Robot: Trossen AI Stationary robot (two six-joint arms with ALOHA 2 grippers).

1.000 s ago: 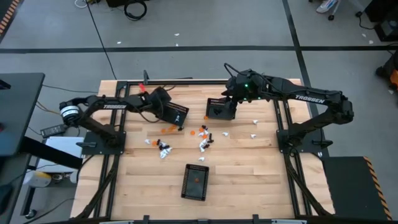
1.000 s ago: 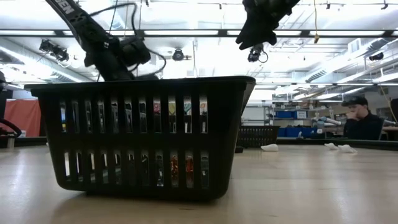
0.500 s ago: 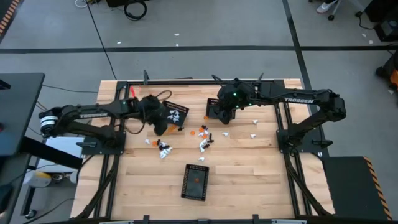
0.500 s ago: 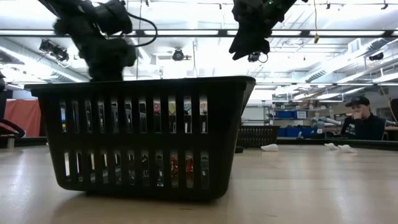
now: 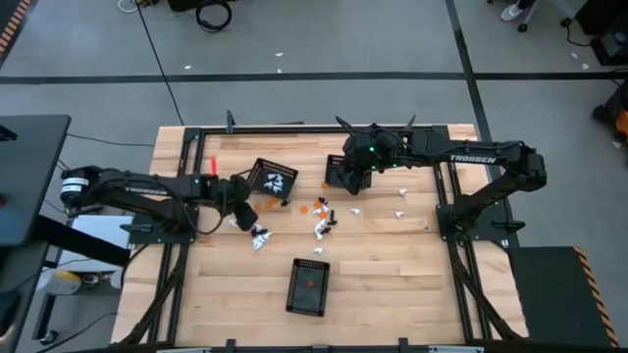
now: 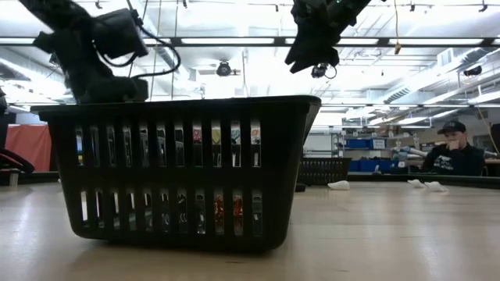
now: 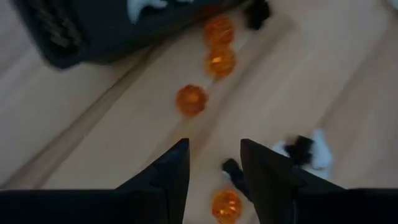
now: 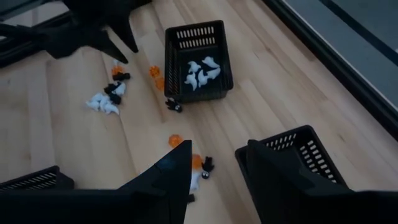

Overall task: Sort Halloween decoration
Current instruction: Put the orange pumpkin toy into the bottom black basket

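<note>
Overhead, you get the whole layout: three black mesh baskets on the wooden table [image 5: 392, 265], with the Halloween trinkets [image 5: 324, 221] strewn between them in orange, white and black. The left gripper [image 5: 247, 218] sits low over the scatter just beside the basket of white pieces [image 5: 274, 179]; the right gripper [image 5: 351, 179] hangs over the rear basket [image 5: 342, 173], and the near basket [image 5: 309, 286] stands well apart from both.

Your left wrist view shows that gripper's fingers [image 7: 168, 174]: they stand apart with nothing between them. A row of orange pumpkins [image 7: 191, 99] lies on the wood ahead of the tips, another orange one [image 7: 226, 205] sits between the fingers below the tips, and a black-and-white piece [image 7: 305, 151] lies off to one side. That picture is soft, but you can still make out the ribbed shape of the pumpkins.

Your right wrist view shows its own fingers [image 8: 168, 171] also spread and empty, above a few orange and black pieces [image 8: 198, 163], with the white ghosts [image 8: 200, 71] gathered inside the farther basket.

From table height, the near basket [image 6: 187, 168] fills the frame and hides almost all the trinkets; a few white ones [image 6: 337, 185] show beyond it, and a person [image 6: 451, 150] sits in the room behind.
</note>
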